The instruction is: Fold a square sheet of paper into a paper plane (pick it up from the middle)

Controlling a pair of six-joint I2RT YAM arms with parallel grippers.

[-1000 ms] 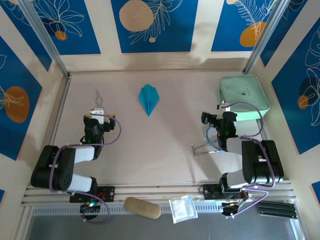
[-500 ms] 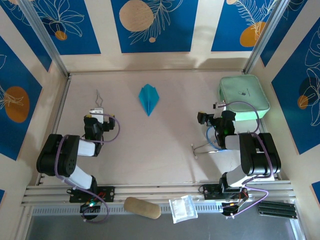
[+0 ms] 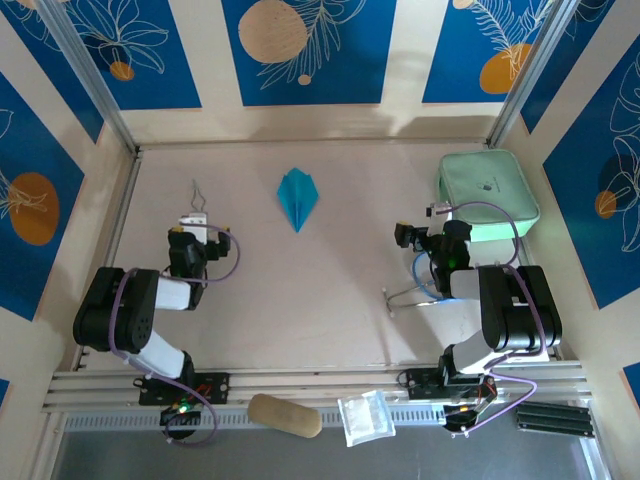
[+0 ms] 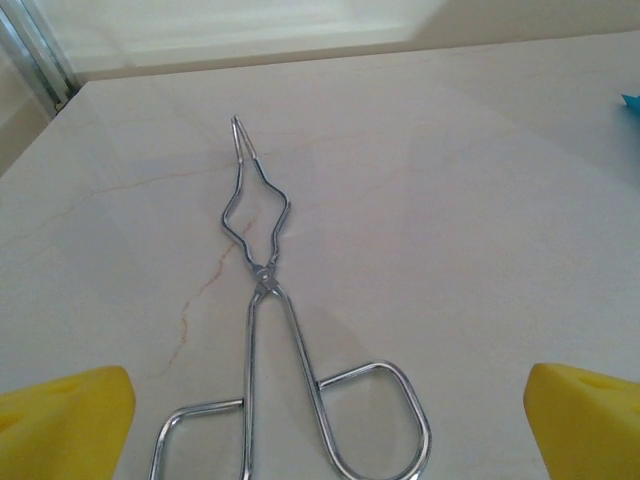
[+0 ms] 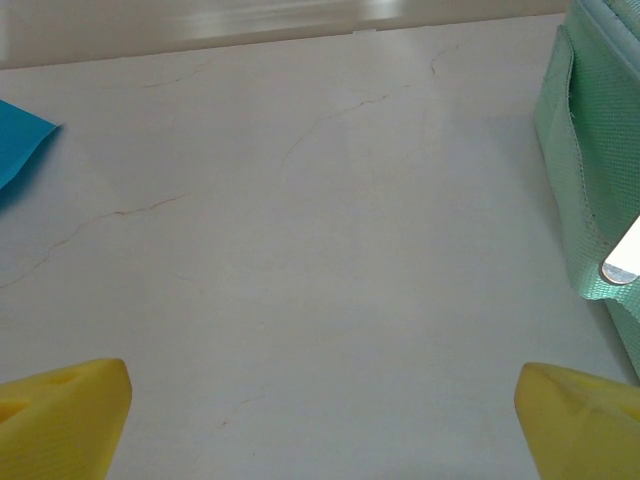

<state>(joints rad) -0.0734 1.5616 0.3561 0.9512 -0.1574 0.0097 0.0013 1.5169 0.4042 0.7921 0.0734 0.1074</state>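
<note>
Top external: paper plane [image 3: 298, 198] lies folded at the far middle of the table [image 3: 330, 300]; folding looks finished; left wrist: left gripper [image 4: 320, 420] spread wide, empty, facing metal tongs [image 4: 262, 280]; right wrist: right gripper [image 5: 320, 420] likewise spread, empty.

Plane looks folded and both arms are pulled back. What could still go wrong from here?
1. The tongs lie straight ahead of the open left gripper; a forward reach would likely shove them.
2. The green pouch sits close on the right gripper's right; a swing that way might snag it.
3. The paper plane lies flat on the table, apart from both grippers; a pinch may slip or crush its creases.
</note>
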